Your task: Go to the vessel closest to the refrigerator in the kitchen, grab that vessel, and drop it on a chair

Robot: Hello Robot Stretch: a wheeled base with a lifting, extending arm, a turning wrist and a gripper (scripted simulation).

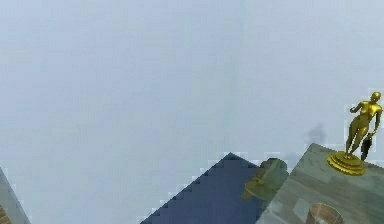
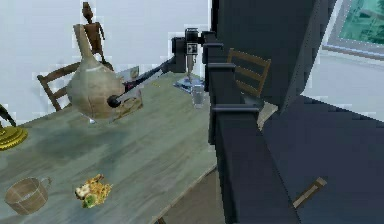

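Note:
A large beige vessel (image 2: 92, 88) with a narrow neck and round belly is over the wooden table (image 2: 150, 150) in the arm side view's upper left. The dark arm (image 2: 228, 120) rises from the bottom edge, and my gripper (image 2: 123, 100) reaches left with its fingers at the vessel's belly. It holds the vessel clear above the table. One wooden chair (image 2: 55, 85) stands behind the vessel at the table's far left. Another wooden chair (image 2: 251, 70) stands beyond the arm.
On the table are a glass (image 2: 198, 95), a mug (image 2: 25, 193), a small food item (image 2: 92, 190) and a gold statue (image 1: 360, 135). A wooden figure (image 2: 92, 25) stands behind the vessel. A dark blue surface (image 2: 310, 150) lies right of the arm, and bare walls meet ahead.

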